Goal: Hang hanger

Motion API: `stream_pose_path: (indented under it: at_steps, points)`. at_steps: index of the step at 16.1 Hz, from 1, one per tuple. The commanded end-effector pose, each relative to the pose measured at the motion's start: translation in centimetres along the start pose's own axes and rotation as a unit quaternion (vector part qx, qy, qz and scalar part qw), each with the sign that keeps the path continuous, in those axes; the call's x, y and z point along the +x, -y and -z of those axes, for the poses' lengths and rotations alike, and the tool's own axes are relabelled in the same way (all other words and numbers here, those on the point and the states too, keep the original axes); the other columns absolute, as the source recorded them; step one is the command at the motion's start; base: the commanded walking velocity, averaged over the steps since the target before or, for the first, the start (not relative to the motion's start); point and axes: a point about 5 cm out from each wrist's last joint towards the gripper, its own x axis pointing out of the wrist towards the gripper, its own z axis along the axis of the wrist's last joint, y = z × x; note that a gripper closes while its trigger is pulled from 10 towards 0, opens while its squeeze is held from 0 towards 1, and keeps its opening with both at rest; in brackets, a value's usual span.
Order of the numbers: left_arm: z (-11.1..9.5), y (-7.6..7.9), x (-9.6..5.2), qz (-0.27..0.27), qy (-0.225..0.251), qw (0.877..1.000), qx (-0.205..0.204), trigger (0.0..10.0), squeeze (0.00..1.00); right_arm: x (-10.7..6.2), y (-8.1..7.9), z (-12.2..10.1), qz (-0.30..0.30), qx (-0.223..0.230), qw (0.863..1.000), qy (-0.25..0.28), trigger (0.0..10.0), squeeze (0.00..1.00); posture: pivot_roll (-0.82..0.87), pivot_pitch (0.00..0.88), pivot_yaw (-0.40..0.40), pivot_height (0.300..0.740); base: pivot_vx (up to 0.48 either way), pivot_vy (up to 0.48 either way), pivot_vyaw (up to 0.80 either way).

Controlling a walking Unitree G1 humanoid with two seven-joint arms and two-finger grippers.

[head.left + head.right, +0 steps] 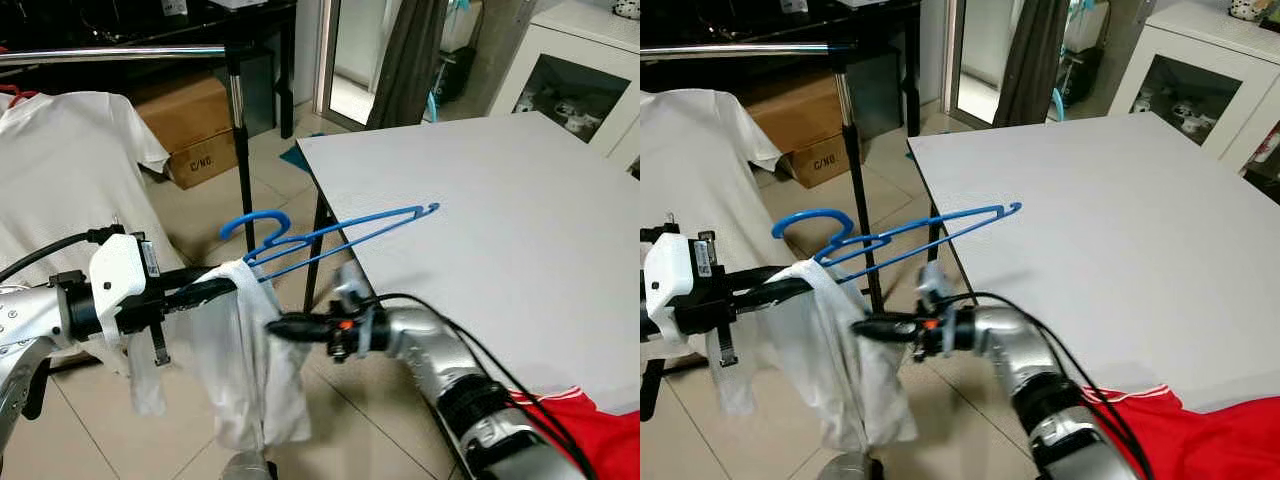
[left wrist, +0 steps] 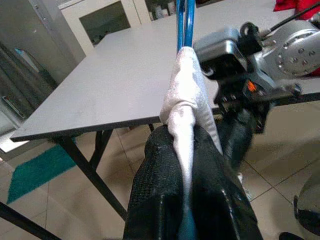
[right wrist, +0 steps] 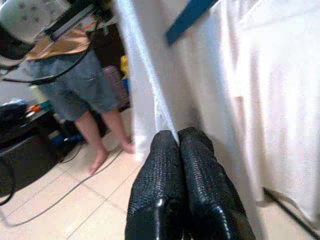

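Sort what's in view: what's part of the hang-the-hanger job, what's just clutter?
Job:
blue hanger
white garment draped on it
left gripper, shut on garment and hanger
right gripper, pinching the garment's edge
clothes rail

Clutter:
grey table
red cloth
cardboard box
white shirt already hanging
glass-door cabinet

The one readable marking is on the brown cardboard box (image 1: 190,125) standing on the floor behind the black stand pole: dark printed letters reading "C/NO." on its front face. In the right eye view the same print shows on it again, and can be read there too.
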Motion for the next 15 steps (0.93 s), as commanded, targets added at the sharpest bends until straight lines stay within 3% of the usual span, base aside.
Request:
stream_pose_path:
  at_steps: [1, 9, 15]
  points:
    - [-0.4, -0.3, -0.2, -0.001, 0.001, 1.0, 0.008, 0.0, 0.0, -0.7, 0.5, -1.1, 0.022, -0.014, 0.999, 0.026, 0.0, 0.0, 0.14, 0.0, 0.023, 0.74, 0.0, 0.0, 0.0]
    - [-0.3, -0.5, -0.2, -0.005, 0.005, 1.0, 0.006, 0.0, 0.0, -3.6, 1.7, -3.9, 0.076, -0.048, 0.994, 0.067, 0.0, 0.0, 0.13, 0.0, 0.028, 0.74, 0.0, 0.0, 0.0]
    - [-1.6, -1.7, -1.8, -0.045, 0.021, 0.999, 0.015, 0.0, 0.0, -6.3, 2.8, -7.6, 0.131, -0.081, 0.98, 0.123, 0.0, 0.0, 0.14, 0.0, 0.027, 0.74, 0.0, 0.0, 0.0]
